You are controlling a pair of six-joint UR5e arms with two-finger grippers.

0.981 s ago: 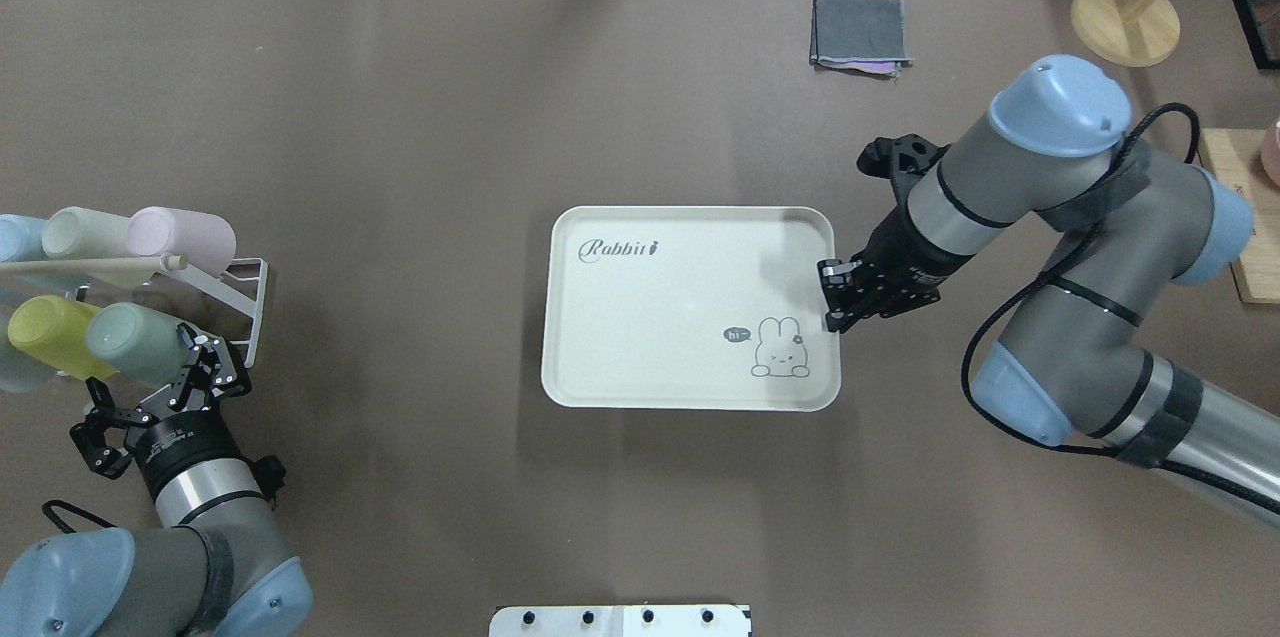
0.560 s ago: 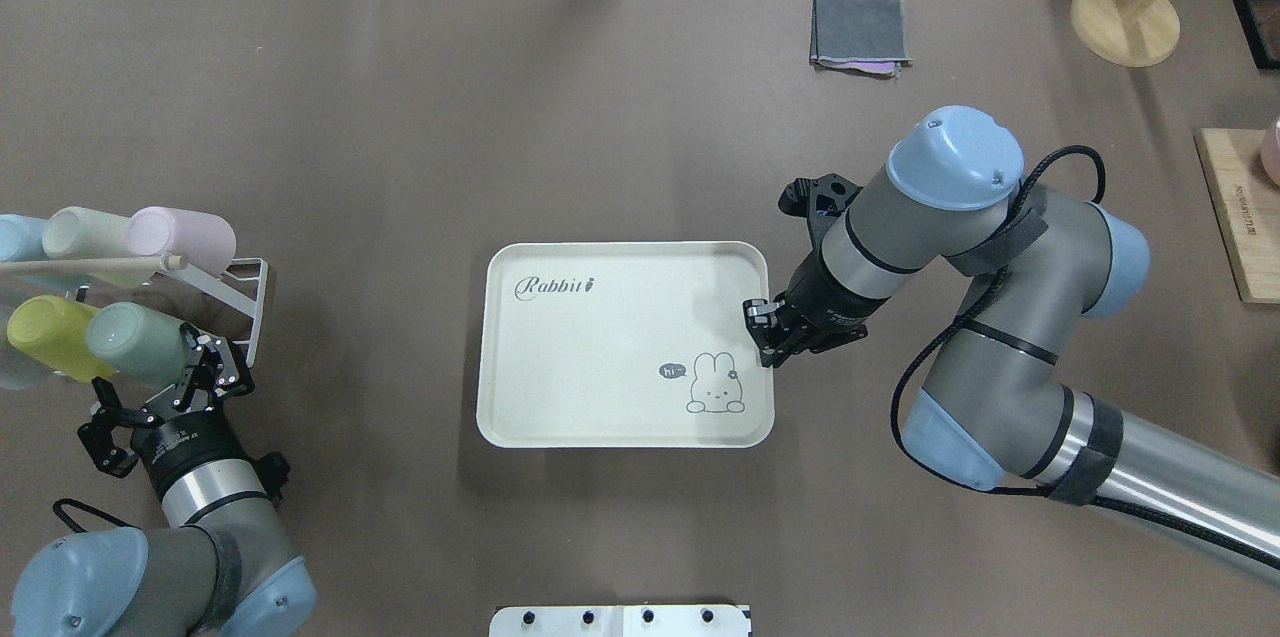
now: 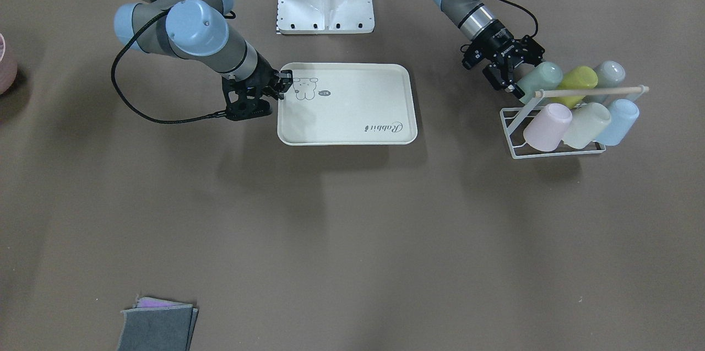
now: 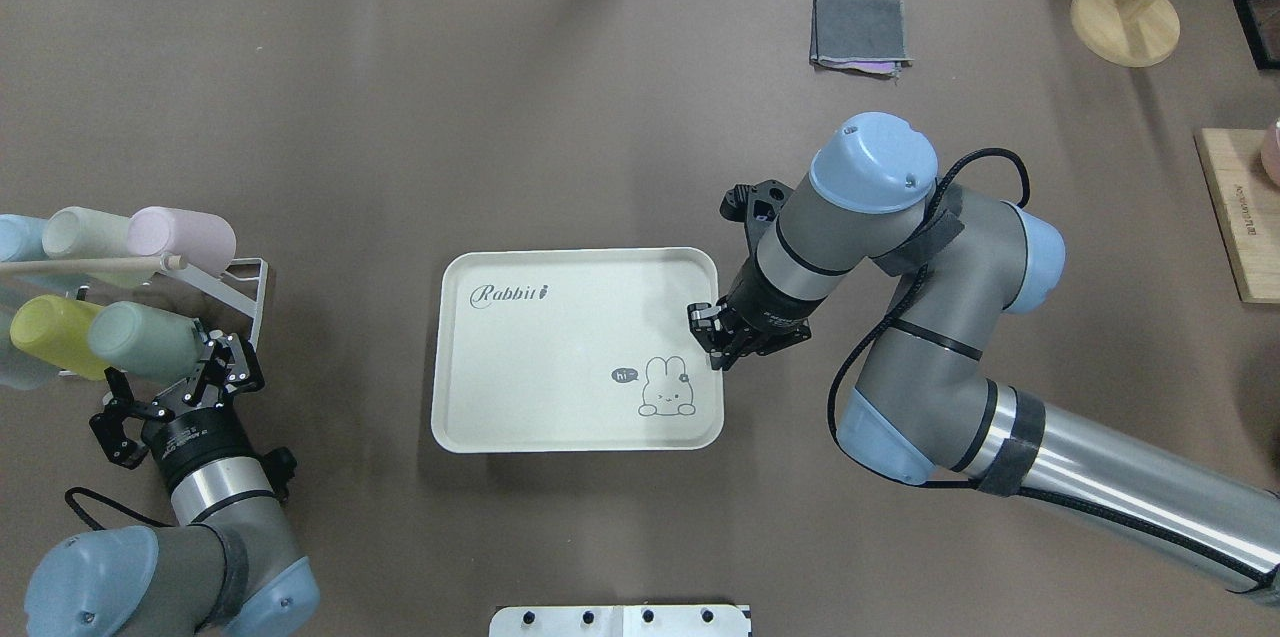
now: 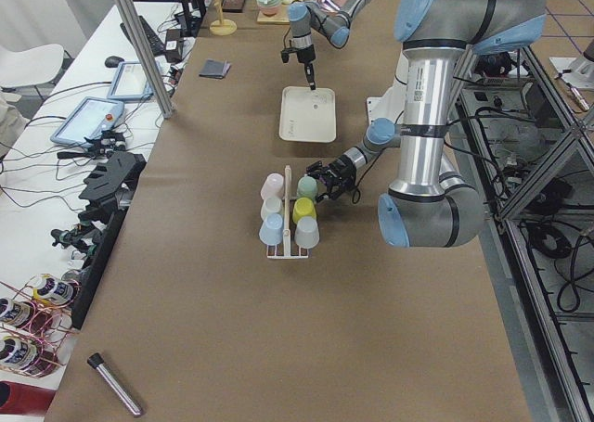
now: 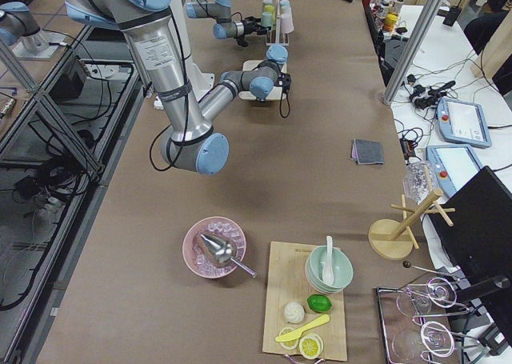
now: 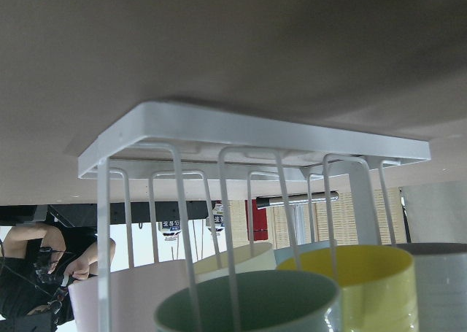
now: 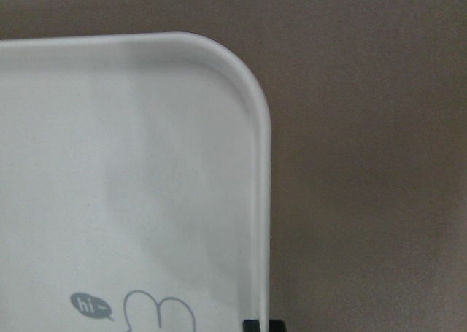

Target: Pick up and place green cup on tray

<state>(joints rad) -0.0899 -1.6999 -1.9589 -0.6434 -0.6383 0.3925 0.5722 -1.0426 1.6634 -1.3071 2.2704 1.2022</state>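
Observation:
The green cup (image 4: 145, 342) lies on its side in a white wire rack (image 4: 245, 302) at the table's left; it also shows in the front view (image 3: 540, 80) and, rim close up, in the left wrist view (image 7: 248, 303). My left gripper (image 4: 170, 385) is open, its fingers spread just in front of the cup's mouth, holding nothing. The cream tray (image 4: 560, 357) is held level above mid-table. My right gripper (image 4: 710, 339) is shut on the tray's right rim near the rabbit drawing; the rim shows in the right wrist view (image 8: 259, 201).
The rack also holds a yellow cup (image 4: 45, 337), a pink cup (image 4: 185, 235), a cream cup (image 4: 85, 229) and a blue cup. A grey cloth (image 4: 860, 29) and a wooden stand (image 4: 1125, 17) are far back; a wooden board (image 4: 1240, 217) is at the right edge.
My right gripper has carried the tray to the left and a little toward the robot. My left gripper has hardly moved, still open.

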